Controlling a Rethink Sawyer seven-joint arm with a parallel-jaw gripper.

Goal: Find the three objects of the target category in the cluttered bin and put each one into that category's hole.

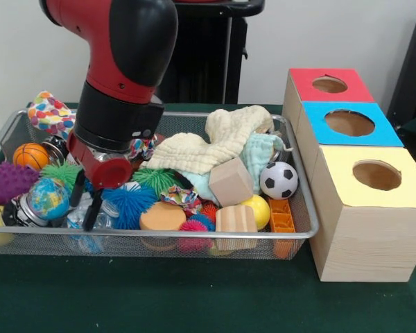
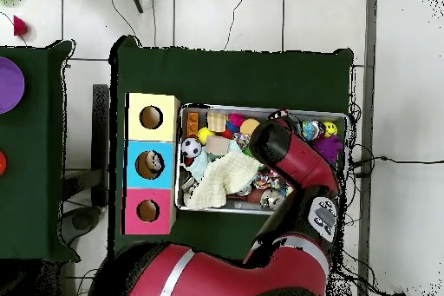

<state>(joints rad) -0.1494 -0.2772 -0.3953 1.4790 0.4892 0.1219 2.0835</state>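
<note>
Hung with end effector (image 1: 86, 205) fully open, empty, directly over clear crinkled item (image 1: 90, 220); blue spiky ball (image 1: 128, 203) just beside.

The wire mesh bin (image 1: 301, 232) lies heaped with toys and cloths, just beside the three wooden boxes. Beside the bin, the nearest box (image 1: 364, 229) has a yellow top, the middle (image 1: 374, 132) blue, the farthest (image 1: 305, 80) red; each top bears one round hole.

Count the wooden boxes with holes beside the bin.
3, in a row touching: red-topped box farthest back, blue-topped box in the middle, yellow-topped box nearest the camera.
</note>
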